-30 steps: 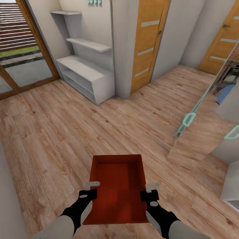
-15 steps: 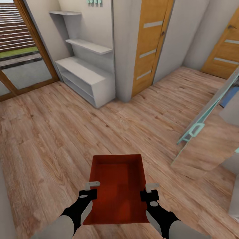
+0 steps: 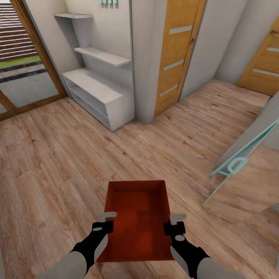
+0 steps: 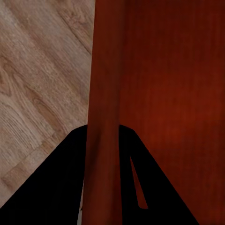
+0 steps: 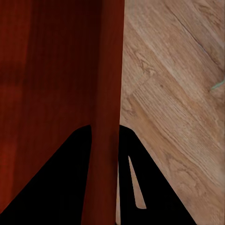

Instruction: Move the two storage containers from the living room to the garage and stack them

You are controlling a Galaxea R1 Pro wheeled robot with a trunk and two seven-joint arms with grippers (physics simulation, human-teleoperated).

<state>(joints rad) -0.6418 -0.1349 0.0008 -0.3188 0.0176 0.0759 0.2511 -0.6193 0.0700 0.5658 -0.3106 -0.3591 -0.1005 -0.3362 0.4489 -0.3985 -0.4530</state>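
Head view: one red-orange storage container [image 3: 137, 221] held level over the light wood-plank floor [image 3: 58, 162], carried between both arms. Left gripper [image 3: 104, 224] pinches the left long wall, right gripper [image 3: 175, 226] pinches the right long wall (each wrist view shows black fingers [image 4: 70, 187] straddling a wall, one inside, one outside). White shelf unit [image 3: 97, 85] and orange-brown door [image 3: 176, 54] ahead; glass door [image 3: 23, 69] at left.

Matt red-orange plastic container [image 3: 137, 221] — grained wood-plank floor [image 3: 58, 162] — smooth white shelves [image 3: 102, 93].
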